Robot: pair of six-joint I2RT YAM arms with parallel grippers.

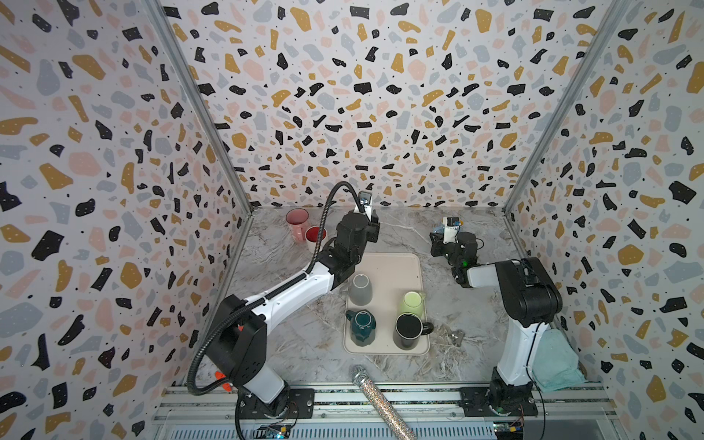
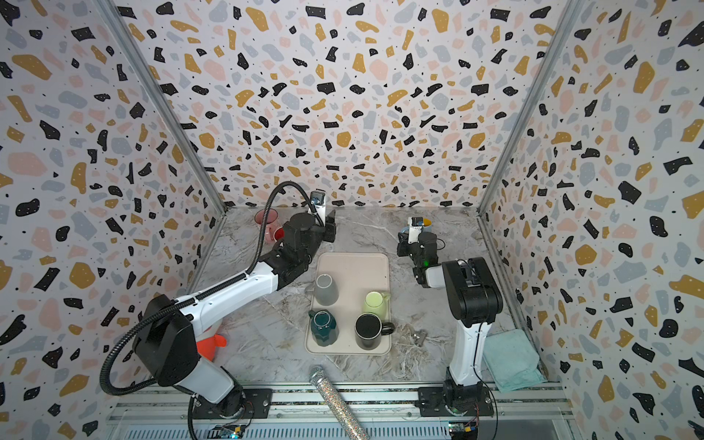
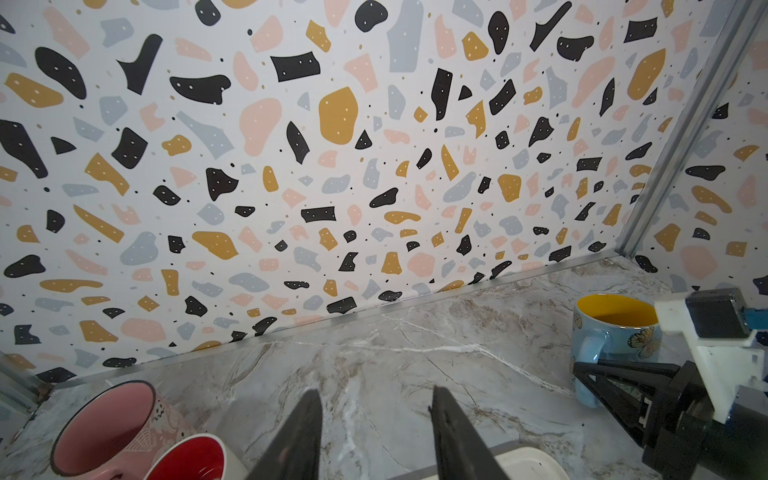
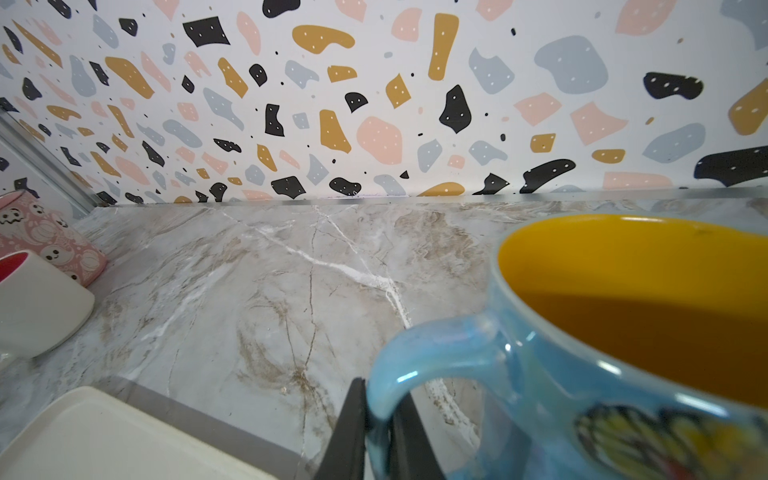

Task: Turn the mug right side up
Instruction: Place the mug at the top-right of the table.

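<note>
The mug (image 4: pixel 623 311) is light blue with a yellow inside and a butterfly print. It stands upright, mouth up, at the back right of the marble table. The left wrist view also shows this mug (image 3: pixel 611 336), and only its rim peeks out behind the right wrist in both top views. My right gripper (image 4: pixel 380 395) is shut on the mug's handle (image 4: pixel 415 353), which sits pinched between the two black fingers. My left gripper (image 3: pixel 376 392) hangs open over bare marble at the back middle, nothing between its fingers. In a top view the left gripper (image 1: pixel 375 226) is just beyond the tray.
A cream tray (image 1: pixel 396 266) in the middle holds a grey mug (image 1: pixel 360 289), a green mug (image 1: pixel 412 303), a teal mug (image 1: pixel 361 327) and a black mug (image 1: pixel 409 329). A pink mug (image 1: pixel 297 221) and a red-lined mug (image 1: pixel 314 236) stand back left. A glitter microphone (image 1: pixel 377 396) lies at the front, and a teal cloth (image 1: pixel 556 362) lies front right.
</note>
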